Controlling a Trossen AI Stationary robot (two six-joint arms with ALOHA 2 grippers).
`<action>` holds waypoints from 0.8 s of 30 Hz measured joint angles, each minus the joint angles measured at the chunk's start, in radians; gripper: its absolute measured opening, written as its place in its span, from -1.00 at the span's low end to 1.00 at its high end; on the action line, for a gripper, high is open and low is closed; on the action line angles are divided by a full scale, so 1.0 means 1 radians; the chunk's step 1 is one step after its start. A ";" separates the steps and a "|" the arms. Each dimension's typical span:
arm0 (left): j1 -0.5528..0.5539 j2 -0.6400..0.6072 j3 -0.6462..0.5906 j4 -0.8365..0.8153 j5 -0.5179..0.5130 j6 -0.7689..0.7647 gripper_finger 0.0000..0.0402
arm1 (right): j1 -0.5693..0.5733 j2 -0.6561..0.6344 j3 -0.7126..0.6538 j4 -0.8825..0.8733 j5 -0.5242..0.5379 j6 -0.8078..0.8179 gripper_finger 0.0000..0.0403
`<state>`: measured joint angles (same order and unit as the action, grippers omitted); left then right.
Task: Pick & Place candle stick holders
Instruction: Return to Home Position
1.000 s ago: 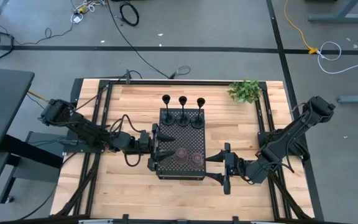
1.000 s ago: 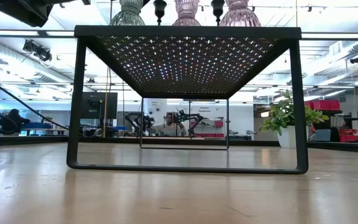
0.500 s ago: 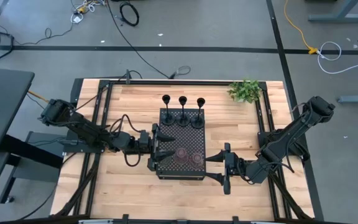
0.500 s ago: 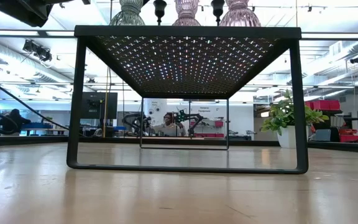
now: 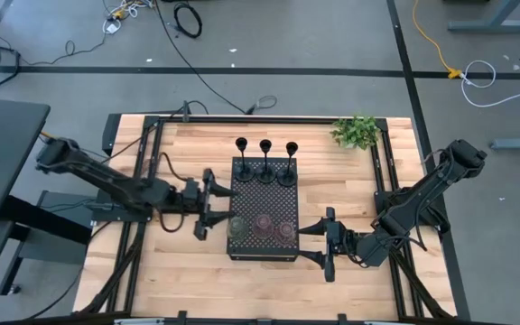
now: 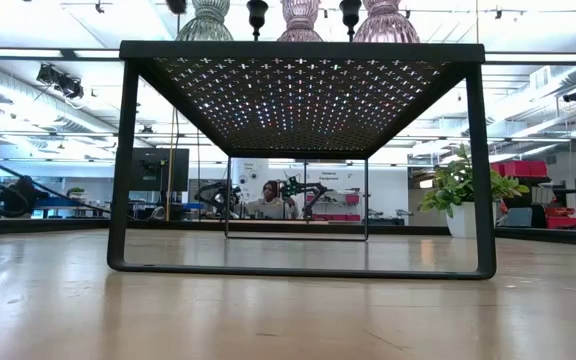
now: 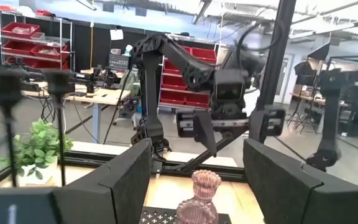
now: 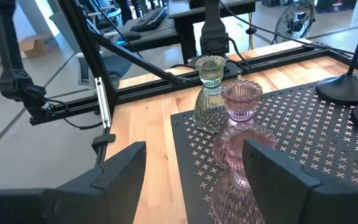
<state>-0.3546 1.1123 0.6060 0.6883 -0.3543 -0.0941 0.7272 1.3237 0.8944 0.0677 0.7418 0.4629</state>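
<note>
Three slim black candle stick holders stand by their round bases along the far end of the black perforated tray. At its near end stand the olive-green holder and two pinkish glass holders. My left gripper is open and empty just left of the tray, by the green holder. My right gripper is open and empty at the tray's near right corner. The right wrist view shows the green holder and a pink one upright on the tray.
A small leafy plant stands at the table's far right. The tray stands raised on thin legs with open room beneath. Black frame rails run along the table's left and right sides. Bare wood lies near and left of the tray.
My left gripper has drawn back from over the tray's near left corner toward the table's left edge, and its arm has swung back with it. The olive-green holder now shows uncovered, standing on the tray where the gripper was. My right arm has kept still.
</note>
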 joint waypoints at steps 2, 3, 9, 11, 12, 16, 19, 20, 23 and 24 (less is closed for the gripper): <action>-0.005 -0.073 0.000 -0.079 -0.005 -0.003 0.26 | 0.000 0.000 0.000 0.000 0.000 0.000 0.31; -0.009 -0.108 0.000 -0.121 -0.010 -0.004 0.26 | 0.000 0.000 0.000 0.000 0.001 0.000 0.31; -0.047 -0.341 0.000 -0.369 -0.011 0.025 0.26 | 0.000 0.000 0.000 0.007 0.001 0.000 0.31; -0.063 -0.415 0.000 -0.444 -0.011 0.022 0.26 | 0.000 0.000 0.000 0.007 0.001 0.000 0.31; -0.070 -0.451 0.000 -0.490 -0.011 0.023 0.26 | 0.000 0.000 0.000 0.009 0.002 0.000 0.31; -0.083 -0.567 0.000 -0.631 -0.011 -0.030 0.26 | 0.000 0.000 0.000 0.027 0.001 -0.001 0.31; -0.088 -0.611 0.000 -0.693 -0.010 -0.057 0.26 | 0.000 0.000 0.000 0.029 0.002 -0.004 0.31; -0.088 -0.618 0.000 -0.707 -0.009 -0.058 0.26 | 0.000 0.000 0.000 0.029 0.002 -0.004 0.31; -0.088 -0.629 0.000 -0.753 -0.025 -0.046 0.26 | -0.002 0.000 0.000 0.029 0.002 -0.004 0.31; -0.088 -0.631 0.000 -0.772 -0.049 -0.044 0.26 | -0.004 0.000 0.000 0.029 0.002 -0.004 0.31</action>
<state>-0.4431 0.4814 0.6060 -0.0837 -0.4036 -0.1384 0.7230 1.3236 0.8944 0.0967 0.7433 0.4587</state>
